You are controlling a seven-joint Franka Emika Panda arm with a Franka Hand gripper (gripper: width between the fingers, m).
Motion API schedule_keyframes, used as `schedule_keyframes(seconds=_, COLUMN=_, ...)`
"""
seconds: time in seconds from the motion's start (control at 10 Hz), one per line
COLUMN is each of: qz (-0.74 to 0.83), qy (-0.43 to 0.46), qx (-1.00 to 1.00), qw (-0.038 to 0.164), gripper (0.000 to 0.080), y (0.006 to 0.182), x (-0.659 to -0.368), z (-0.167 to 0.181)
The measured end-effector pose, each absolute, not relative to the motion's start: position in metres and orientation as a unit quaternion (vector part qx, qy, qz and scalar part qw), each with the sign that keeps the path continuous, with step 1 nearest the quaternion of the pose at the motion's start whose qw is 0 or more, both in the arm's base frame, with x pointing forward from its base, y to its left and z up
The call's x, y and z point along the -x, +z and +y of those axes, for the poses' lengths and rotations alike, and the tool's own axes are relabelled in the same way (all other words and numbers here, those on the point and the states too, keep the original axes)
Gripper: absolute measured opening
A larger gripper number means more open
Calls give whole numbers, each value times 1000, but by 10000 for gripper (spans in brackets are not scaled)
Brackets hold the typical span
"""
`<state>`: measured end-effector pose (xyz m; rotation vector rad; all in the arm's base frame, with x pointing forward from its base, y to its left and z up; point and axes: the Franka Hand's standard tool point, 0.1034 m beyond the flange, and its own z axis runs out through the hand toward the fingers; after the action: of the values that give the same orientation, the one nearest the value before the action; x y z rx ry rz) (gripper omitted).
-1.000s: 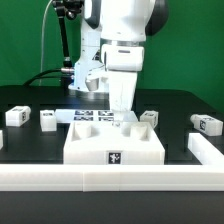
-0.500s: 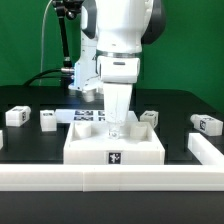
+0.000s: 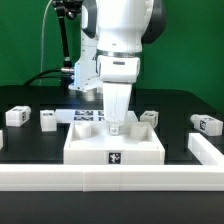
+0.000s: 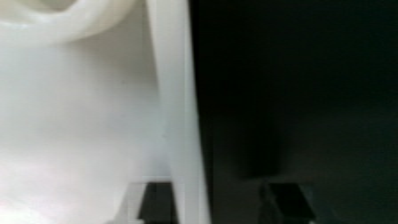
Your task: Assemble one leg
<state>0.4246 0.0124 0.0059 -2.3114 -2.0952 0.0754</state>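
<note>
The white square tabletop (image 3: 90, 146) lies in the middle of the black table, with a tag on its front face. My gripper (image 3: 116, 126) points straight down at the tabletop's far edge. In the wrist view the gripper (image 4: 221, 192) is partly closed and still closing. Its dark fingers (image 4: 285, 202) stand on either side of the tabletop's white edge (image 4: 175, 110), with a gap on the outer side. A round socket (image 4: 80, 20) shows on the tabletop. White legs with tags lie loose: two at the exterior view's left (image 3: 15, 116) (image 3: 48, 119), one behind the tabletop (image 3: 150, 118), one at the right (image 3: 207, 123).
The marker board (image 3: 88, 116) lies flat behind the tabletop. A white rail (image 3: 110, 181) runs along the front, with another white piece (image 3: 206, 150) at the exterior view's right. The arm's base and cables stand at the back.
The gripper moved toward the exterior view's left and came down to the tabletop's far edge. It has been closing over the last half second.
</note>
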Motion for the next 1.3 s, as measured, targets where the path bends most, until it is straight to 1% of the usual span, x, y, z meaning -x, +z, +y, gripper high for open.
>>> schedule_keyframes(seconds=0.1, qz=-672, qy=23, qx=740, qw=10, gripper=68, y=6, x=-425, z=13)
schedule_keyframes(seconds=0.2, qz=-672, qy=22, qx=740, qw=9, gripper=58, y=6, x=-426, z=13)
schedule_keyframes(seconds=0.8, qz=-672, qy=22, qx=740, qw=9, gripper=58, y=6, x=-426, z=13)
schedule_keyframes(seconds=0.9, qz=-682, qy=22, qx=731, qw=9, gripper=58, y=7, x=-429, z=12)
schedule_keyframes(seconds=1.1, qz=-697, qy=15, qx=717, qw=7, gripper=58, y=6, x=-440, z=22)
schedule_keyframes(seconds=1.3, qz=-706, qy=11, qx=708, qw=10, gripper=58, y=6, x=-447, z=38)
